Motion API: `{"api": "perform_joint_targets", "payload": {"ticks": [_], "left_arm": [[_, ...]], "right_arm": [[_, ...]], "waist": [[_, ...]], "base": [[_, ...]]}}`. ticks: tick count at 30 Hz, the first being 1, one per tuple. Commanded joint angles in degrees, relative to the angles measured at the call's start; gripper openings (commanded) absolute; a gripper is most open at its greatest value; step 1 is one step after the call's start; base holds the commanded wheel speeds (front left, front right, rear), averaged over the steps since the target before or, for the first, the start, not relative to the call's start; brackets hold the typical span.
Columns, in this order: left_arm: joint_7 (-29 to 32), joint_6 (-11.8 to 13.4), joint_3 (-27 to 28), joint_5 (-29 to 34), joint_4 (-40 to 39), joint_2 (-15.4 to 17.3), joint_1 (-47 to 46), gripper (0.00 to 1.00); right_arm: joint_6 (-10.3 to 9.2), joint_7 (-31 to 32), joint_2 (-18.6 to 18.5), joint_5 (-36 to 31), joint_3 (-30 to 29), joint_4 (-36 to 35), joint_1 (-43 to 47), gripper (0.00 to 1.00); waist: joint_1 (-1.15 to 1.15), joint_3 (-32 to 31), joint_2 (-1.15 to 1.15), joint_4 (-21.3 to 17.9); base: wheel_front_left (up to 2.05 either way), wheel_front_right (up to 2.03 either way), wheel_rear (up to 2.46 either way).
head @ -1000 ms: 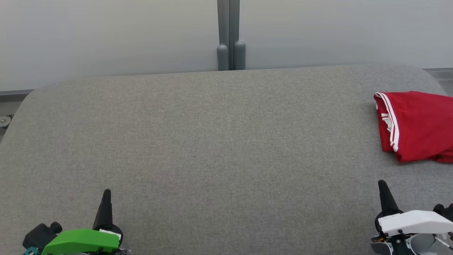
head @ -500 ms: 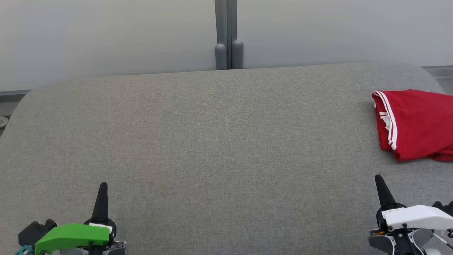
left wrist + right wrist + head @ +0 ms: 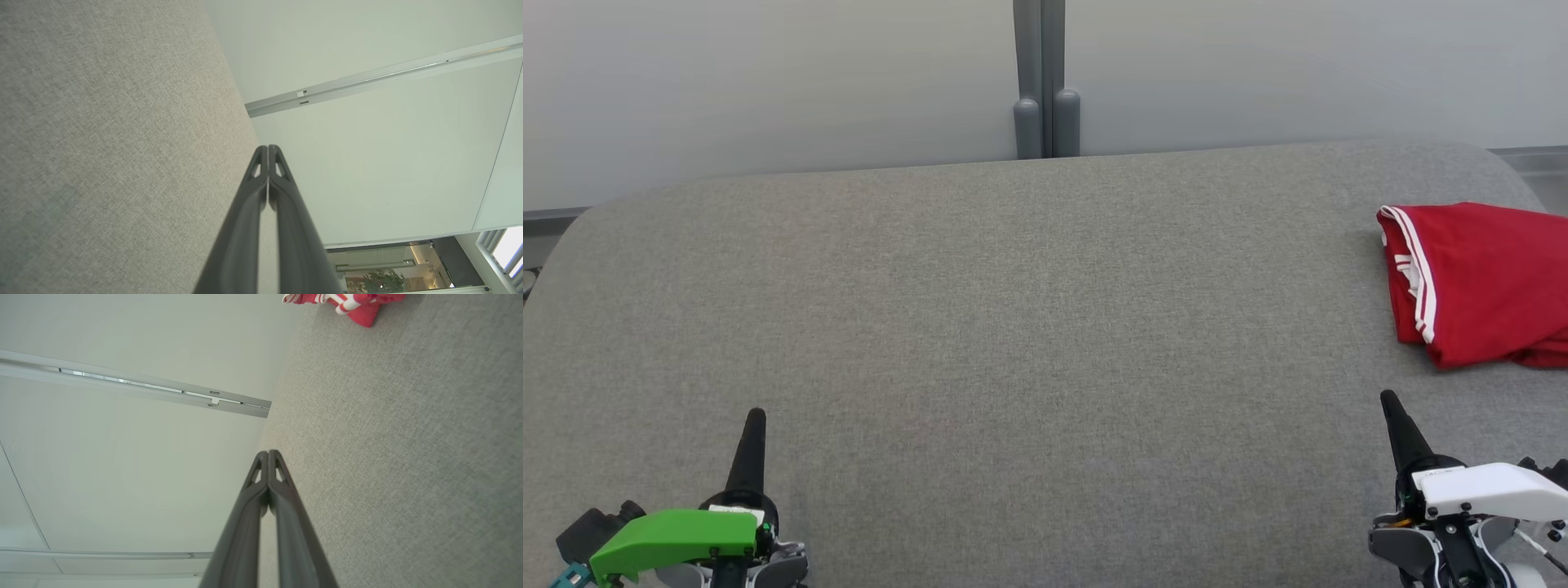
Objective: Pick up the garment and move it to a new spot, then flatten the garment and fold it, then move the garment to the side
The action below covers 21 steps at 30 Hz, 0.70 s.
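Note:
The garment (image 3: 1486, 282) is red with white stripes along its hem, folded into a compact pile at the far right of the grey padded table (image 3: 1029, 327). A corner of the garment (image 3: 351, 302) also shows at the top of the right wrist view. My left gripper (image 3: 755, 416) rests at the lower left, shut and empty, its fingertips pressed together (image 3: 267, 148). My right gripper (image 3: 1387, 398) sits at the lower right, below and a little left of the garment, also shut and empty (image 3: 268, 452).
A pale wall runs behind the table with a grey vertical post (image 3: 1045, 82) at its middle. The table's rounded far corners and far edge lie close to the wall. The garment lies near the table's right edge.
The whole head view has shifted slightly, so the camera has moved. Both grippers sit a little higher in the picture than before. The garment lies as it did.

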Motion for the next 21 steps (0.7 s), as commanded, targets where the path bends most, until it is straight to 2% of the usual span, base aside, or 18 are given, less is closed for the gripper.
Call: {"api": "perform_joint_targets", "payload": {"ticks": [1, 21], "left_arm": [[0.42, -0.15, 0.46, -1.37, -0.55, 0.09, -1.56, 0.00], [2.53, -0.18, 1.49, -9.57, -1.40, -0.04, -2.41, 0.00]], "right_arm": [[0.02, 0.47, -0.37, 1.70, 0.06, -0.57, -1.18, 0.00], [0.02, 2.65, -0.47, 11.04, 0.39, -0.77, -2.24, 0.00]], "waist": [[0.00, 0.03, 0.00, -0.06], [0.00, 0.32, 0.00, -0.64]], "base": [[0.00, 0.00, 0.00], [0.00, 0.00, 0.00]]}}
